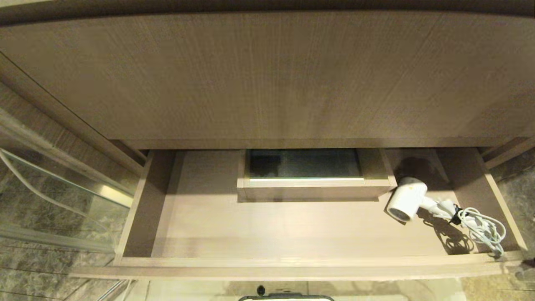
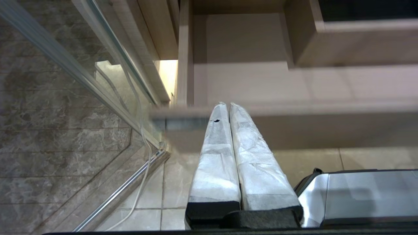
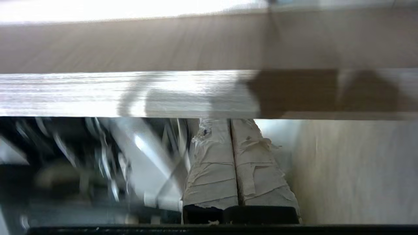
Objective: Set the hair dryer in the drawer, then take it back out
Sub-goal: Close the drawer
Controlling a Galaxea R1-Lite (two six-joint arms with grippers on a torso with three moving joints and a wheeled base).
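I found no text, label, brand, number or sign that I could read on the hair dryer [image 1: 406, 203] (its white barrel looked plain) or the drawer [image 1: 292, 262].

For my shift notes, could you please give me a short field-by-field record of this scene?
drawer: pulled open below the taller wood panel
hair dryer: lying inside the drawer at its right end, grille toward the front
cord: bundled to the right of the dryer, inside the drawer
left end effector: shut, empty, before the drawer's left front
right end effector: shut, empty, not on the dryer
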